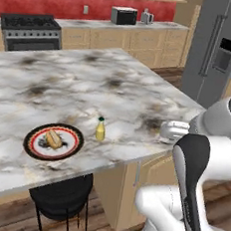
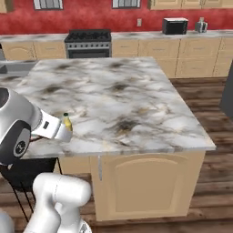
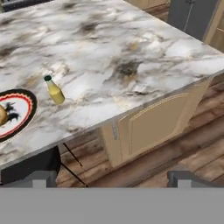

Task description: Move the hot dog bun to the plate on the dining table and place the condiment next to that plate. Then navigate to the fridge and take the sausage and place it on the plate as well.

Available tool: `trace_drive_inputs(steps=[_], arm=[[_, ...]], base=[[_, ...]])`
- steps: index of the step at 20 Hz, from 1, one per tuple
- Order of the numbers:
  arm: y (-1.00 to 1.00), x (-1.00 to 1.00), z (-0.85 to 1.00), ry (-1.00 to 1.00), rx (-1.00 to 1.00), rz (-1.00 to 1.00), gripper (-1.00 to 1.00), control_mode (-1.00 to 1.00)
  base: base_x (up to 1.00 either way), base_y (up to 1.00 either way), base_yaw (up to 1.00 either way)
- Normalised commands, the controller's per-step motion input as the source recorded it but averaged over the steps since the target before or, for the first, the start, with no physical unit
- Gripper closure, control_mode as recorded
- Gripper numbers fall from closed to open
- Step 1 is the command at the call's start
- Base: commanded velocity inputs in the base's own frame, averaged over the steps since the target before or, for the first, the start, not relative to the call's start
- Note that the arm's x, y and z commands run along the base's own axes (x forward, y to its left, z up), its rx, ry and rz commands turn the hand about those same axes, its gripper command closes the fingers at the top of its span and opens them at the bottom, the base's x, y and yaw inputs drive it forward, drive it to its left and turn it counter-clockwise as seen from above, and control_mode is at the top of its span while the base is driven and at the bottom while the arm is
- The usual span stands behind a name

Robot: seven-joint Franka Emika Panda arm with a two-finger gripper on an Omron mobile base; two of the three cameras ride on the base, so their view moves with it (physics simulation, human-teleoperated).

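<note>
Bun on plate, condiment beside it, claw wide open and empty

Left base view. Hot dog bun (image 1: 54, 139) lies on the plate (image 1: 53, 142), which rests near the front edge of the marble counter (image 1: 90, 85) that serves as the dining table. The condiment (image 1: 100, 129), a yellow bottle with a green cap, stands upright just beside the plate on its right, apart from the rim. A black stool (image 1: 62, 197) is tucked under the counter edge below the plate. The fridge (image 1: 216, 47) stands at the upper right, both doors closed. A stove (image 1: 31, 31) and a microwave (image 1: 124, 16) sit along the red back wall. The robot arm (image 1: 197, 165) rises at the lower right.

Right base view. The condiment (image 2: 67, 122) shows at the left part of the counter (image 2: 118, 95), partly behind the white arm link (image 2: 50, 129). The stove (image 2: 88, 42) and the microwave (image 2: 175, 26) line the far wall.

Hand view. The claw (image 3: 113, 179) looks down past the counter's front edge toward the wood floor (image 3: 175, 148) and a tan cabinet door (image 3: 157, 120). Its 2 fingertips (image 3: 39, 178) stand far apart, fully spread, with nothing between them. The condiment (image 3: 54, 90) stands just beside the plate (image 3: 22, 114) at the left edge, where a sliver of the bun (image 3: 2, 114) shows on the plate.
</note>
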Motion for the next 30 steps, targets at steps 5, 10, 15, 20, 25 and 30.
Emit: trace_drive_inputs(steps=[5,10,15,20,25,30], arm=[[0.0,0.0,0.0,0.0,0.0,0.0,-1.0,1.0],[0.0,0.0,0.0,0.0,0.0,0.0,-1.0,1.0],[0.0,0.0,0.0,0.0,0.0,0.0,-1.0,1.0],[0.0,0.0,0.0,0.0,0.0,0.0,-1.0,1.0],[0.0,0.0,0.0,0.0,0.0,0.0,-1.0,1.0],[0.0,0.0,0.0,0.0,0.0,0.0,-1.0,1.0]], base=[[-0.25,-0.47,-0.72],[0.09,-0.99,-0.57],[0.51,-1.0,-0.32],[0.81,-1.0,-0.09],[0.94,-0.99,0.0],[0.99,-0.84,0.17]])
